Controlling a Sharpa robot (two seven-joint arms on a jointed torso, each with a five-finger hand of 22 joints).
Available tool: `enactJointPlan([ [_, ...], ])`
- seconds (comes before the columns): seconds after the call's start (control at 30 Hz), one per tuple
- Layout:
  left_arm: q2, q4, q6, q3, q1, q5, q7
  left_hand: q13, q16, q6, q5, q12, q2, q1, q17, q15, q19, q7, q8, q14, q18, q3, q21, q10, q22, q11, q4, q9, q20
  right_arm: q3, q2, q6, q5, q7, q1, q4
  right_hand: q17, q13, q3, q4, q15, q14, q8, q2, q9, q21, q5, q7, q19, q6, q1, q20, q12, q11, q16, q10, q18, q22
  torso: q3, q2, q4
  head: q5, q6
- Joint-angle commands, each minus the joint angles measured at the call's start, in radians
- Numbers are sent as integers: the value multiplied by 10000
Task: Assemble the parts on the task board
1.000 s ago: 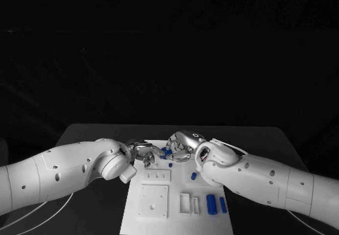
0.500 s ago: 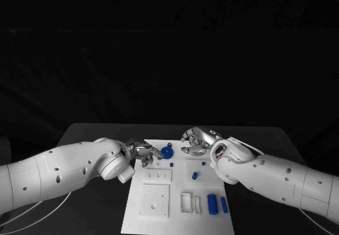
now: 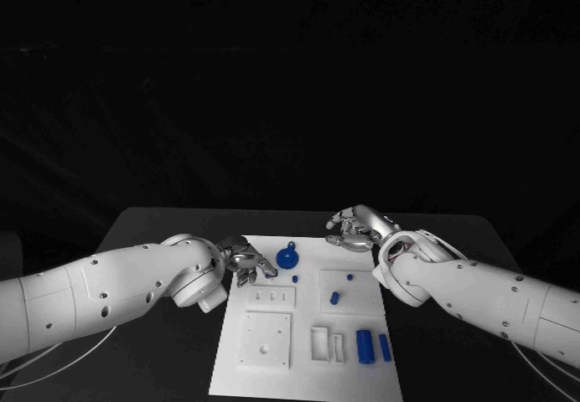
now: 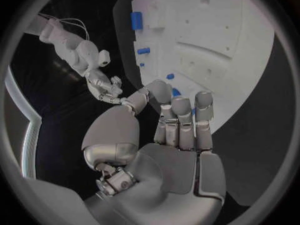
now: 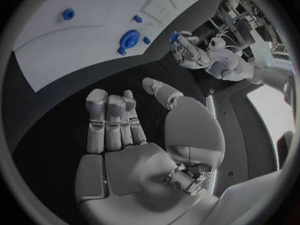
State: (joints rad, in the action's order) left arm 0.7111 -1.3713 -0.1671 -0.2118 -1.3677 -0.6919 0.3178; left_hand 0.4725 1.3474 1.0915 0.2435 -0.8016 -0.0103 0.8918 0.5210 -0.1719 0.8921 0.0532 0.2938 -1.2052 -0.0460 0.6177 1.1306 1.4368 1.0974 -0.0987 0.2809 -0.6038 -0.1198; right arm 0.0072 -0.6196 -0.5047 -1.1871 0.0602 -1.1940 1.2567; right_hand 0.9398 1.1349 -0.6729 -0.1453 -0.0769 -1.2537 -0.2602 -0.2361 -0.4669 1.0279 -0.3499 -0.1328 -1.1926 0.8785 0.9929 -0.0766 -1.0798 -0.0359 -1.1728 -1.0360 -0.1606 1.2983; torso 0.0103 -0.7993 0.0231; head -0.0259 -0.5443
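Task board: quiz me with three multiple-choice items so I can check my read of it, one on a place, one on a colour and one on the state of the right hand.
1. Where does the round part sit on the board?
A) at its far end
B) at its near end
C) at its near right corner

2. What colour are the two cylinders at the near right?
A) grey
B) blue
C) white

3. What is the right hand doing?
A) gripping the round part
B) pressing on the board
C) holding nothing

Key:
1 A, because it lies at the far end, between the hands.
2 B, because both show blue against the white board.
3 C, because the right wrist view shows a bare palm with the fingers out.
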Motion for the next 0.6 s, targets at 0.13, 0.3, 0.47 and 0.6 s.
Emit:
enactJointPlan([
  [0.13, -47, 116, 435, -199, 3, -1030, 490, 105, 218, 1102, 215, -284, -52, -178, 14, -367, 156, -536, 659, -316, 10, 45, 59, 14, 51, -106, -10, -1732, -1542, 78, -95, -22, 2842, -1401, -83, -207, -100, -201, 318, -169, 51, 193, 54, 254, 26, -242, -258, -194, 250, -248, -79, 123, 152, -26, 248, 200, -1012, -55, 9, -7, -5, -21, -68],
  [0.3, -58, 188, 481, -278, 36, -1108, 527, 221, 436, 1235, 496, -586, -94, -304, 28, -423, 216, -598, 702, -361, -20, 47, 106, 10, 108, -170, -3, -1956, -1546, 101, -152, -36, 3084, -1505, -116, -311, -122, -301, 480, -314, 68, 240, 64, 395, 34, -344, -418, -211, 317, -292, -106, 189, 183, -43, 334, 262, -1012, -69, 14, -14, 3, -25, -111],
  [0.47, -115, 217, 509, -285, 57, -1273, 543, 316, 608, 1316, 747, -865, -133, -410, 25, -465, 255, -642, 711, -372, -53, 64, 135, -48, 160, -213, 28, -2183, -1545, 112, -176, -61, 3111, -1525, -120, -318, -122, -341, 531, -373, 72, 242, 65, 444, 39, -375, -495, -216, 322, -304, -112, 211, 176, -48, 353, 276, -1012, -69, 10, -15, 19, -32, -174],
  [0.6, -208, 273, 564, -285, 106, -1462, 535, 386, 742, 1411, 836, -1073, -153, -487, 36, -488, 294, -671, 736, -400, -72, 60, 165, -43, 198, -236, 18, -2340, -1545, 117, -176, -63, 3110, -1535, -123, -279, -120, -369, 557, -405, 75, 241, 61, 469, 41, -393, -582, -218, 321, -303, -122, 224, 168, -50, 365, 285, -1012, -65, 16, -7, 20, -35, -226],
])
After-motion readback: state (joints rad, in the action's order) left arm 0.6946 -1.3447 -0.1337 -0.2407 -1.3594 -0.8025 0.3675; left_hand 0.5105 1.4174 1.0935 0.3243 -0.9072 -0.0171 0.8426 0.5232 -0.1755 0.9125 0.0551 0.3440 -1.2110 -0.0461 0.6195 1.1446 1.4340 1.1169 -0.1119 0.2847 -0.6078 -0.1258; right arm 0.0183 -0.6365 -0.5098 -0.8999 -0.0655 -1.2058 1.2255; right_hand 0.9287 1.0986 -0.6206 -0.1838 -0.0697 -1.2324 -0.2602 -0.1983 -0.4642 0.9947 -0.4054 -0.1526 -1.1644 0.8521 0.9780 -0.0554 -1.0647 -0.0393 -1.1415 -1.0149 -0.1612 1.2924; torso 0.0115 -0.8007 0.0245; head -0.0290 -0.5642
